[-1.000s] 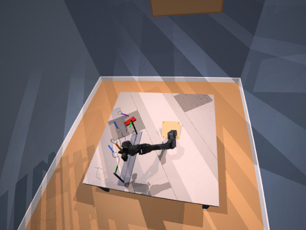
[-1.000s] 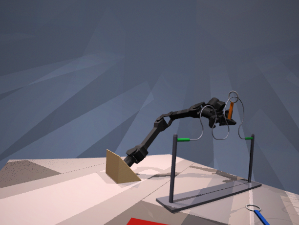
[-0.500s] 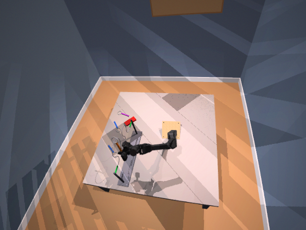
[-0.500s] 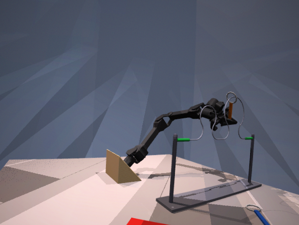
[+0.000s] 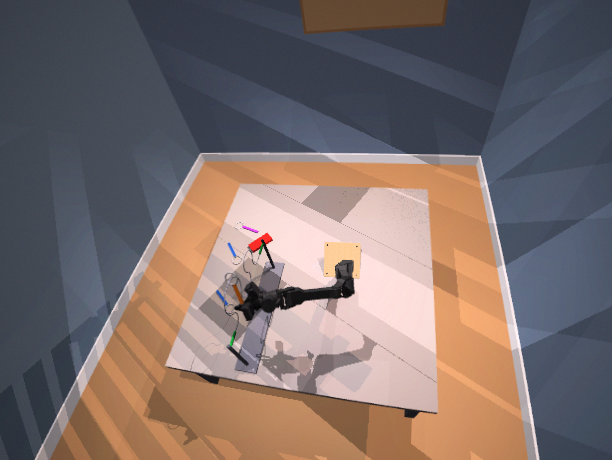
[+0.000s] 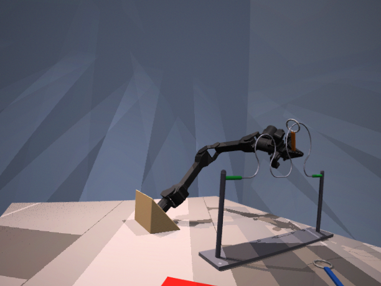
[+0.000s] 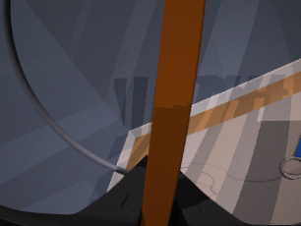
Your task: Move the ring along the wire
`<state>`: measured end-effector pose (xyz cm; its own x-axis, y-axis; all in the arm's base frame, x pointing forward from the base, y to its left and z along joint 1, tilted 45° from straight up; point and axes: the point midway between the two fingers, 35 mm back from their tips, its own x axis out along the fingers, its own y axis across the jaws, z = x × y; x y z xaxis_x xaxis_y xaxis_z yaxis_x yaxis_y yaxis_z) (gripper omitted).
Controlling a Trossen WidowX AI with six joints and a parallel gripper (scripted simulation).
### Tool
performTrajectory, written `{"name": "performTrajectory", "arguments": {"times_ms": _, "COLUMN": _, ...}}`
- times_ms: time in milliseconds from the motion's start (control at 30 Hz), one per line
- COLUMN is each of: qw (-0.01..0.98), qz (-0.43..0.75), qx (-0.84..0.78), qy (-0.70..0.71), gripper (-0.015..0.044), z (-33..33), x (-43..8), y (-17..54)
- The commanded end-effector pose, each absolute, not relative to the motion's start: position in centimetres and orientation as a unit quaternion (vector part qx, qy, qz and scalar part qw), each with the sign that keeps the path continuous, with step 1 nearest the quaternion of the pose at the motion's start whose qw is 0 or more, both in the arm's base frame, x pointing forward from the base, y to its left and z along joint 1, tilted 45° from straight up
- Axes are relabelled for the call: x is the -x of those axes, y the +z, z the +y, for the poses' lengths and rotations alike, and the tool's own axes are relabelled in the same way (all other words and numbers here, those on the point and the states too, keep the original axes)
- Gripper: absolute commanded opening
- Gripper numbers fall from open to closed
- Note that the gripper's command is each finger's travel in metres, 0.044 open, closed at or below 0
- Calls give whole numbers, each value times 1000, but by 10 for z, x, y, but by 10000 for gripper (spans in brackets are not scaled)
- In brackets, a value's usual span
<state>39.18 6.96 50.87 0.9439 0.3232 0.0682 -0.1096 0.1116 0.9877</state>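
Note:
My gripper (image 5: 242, 304) (image 6: 294, 151) (image 7: 154, 163) is shut on the orange handle (image 5: 237, 293) (image 6: 293, 140) (image 7: 173, 93), which stands roughly upright above the fingertips. The ring (image 5: 225, 279) (image 6: 292, 119) is at the handle's upper end, around the top of the tall grey wire hump (image 6: 310, 141) nearer the far post (image 5: 238, 356) (image 6: 320, 202). The wire appears to pass through the ring; whether they touch cannot be told. A green part (image 5: 233, 339) (image 6: 317, 176) adjoins that post; the other green part (image 5: 261, 249) (image 6: 233, 178) adjoins the near post (image 5: 268, 255) (image 6: 220, 214).
The grey base (image 5: 253, 350) (image 6: 280, 245) carries both posts. A red block (image 5: 260, 242) (image 6: 187, 282), two blue-handled rings (image 5: 232, 250) (image 5: 222, 298) and a magenta-handled ring (image 5: 250, 229) lie around the wire stand. A tan wedge (image 5: 342, 252) (image 6: 144, 211) is at the arm's base.

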Motion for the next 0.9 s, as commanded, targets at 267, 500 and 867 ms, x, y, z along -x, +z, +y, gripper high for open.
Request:
{"name": "performTrajectory", "arguments": {"times_ms": 267, "qw": 688, "qz": 66, "qx": -707, "qy": 152, "gripper": -150, "z": 69, "x": -391, "y": 515}}
{"name": "performTrajectory", "arguments": {"times_ms": 500, "qw": 656, "qz": 58, "qx": -736, "qy": 156, "gripper": -150, "z": 69, "x": -391, "y": 519}}
{"name": "performTrajectory", "arguments": {"times_ms": 867, "qw": 604, "qz": 46, "qx": -779, "qy": 161, "gripper": -150, "z": 68, "x": -391, "y": 525}}
